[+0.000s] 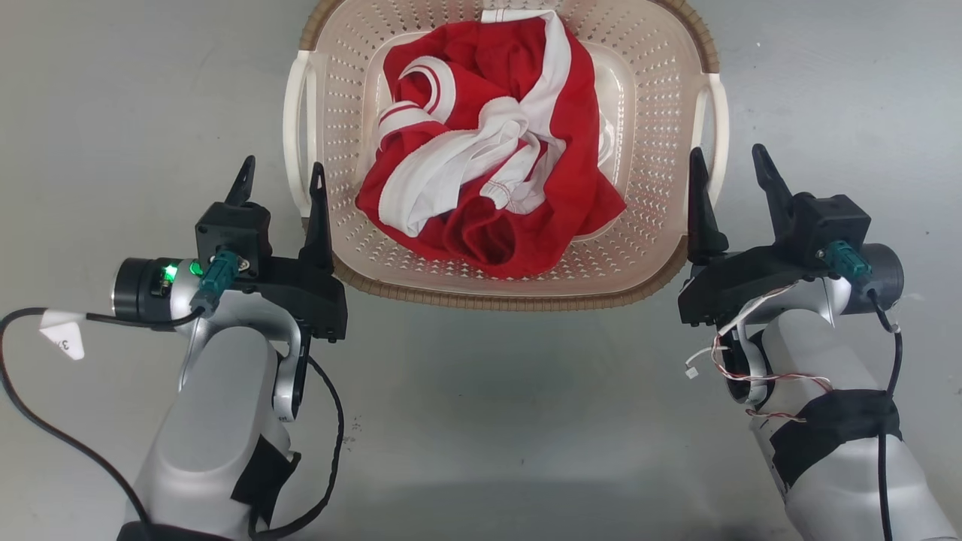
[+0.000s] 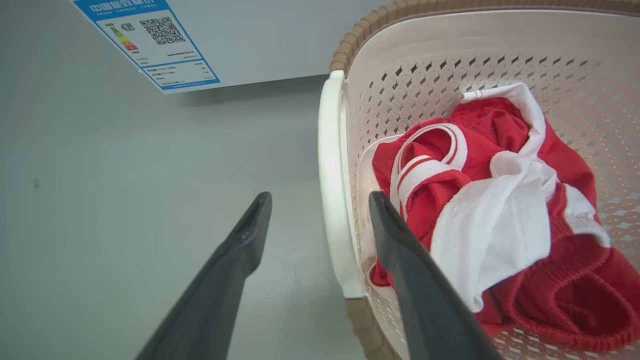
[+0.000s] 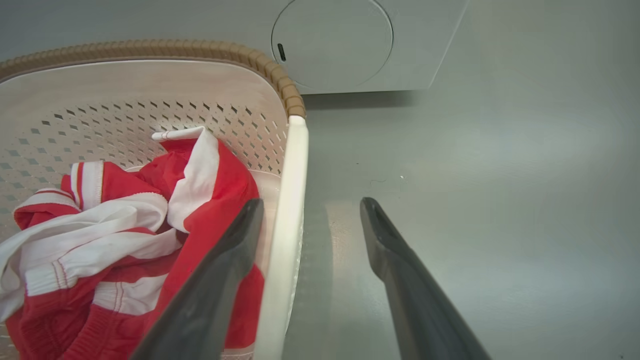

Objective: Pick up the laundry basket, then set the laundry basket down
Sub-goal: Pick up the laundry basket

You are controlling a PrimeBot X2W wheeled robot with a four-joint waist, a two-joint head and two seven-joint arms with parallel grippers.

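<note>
at the pick-up step, our left gripper (image 1: 282, 176) and right gripper (image 1: 727, 161), fingers wide, straddled the handles (image 1: 294, 135) of the laundry basket (image 1: 488, 297); next, we judged: close both, lift level.

Recorded one crumpled red fabric garment with white bands and trim (image 1: 481, 83), bunched in a loose heap. Noted smooth grey floor (image 1: 481, 421), matt, with a few faint dark specks. Observed pale grey appliance front panel (image 2: 280, 35) meeting that floor, bearing a blue-bordered white label with QR code (image 2: 150, 42). Logged round flush cover (image 3: 332, 42) on a like panel, small dark slot (image 3: 281, 51) near its left edge.
</note>
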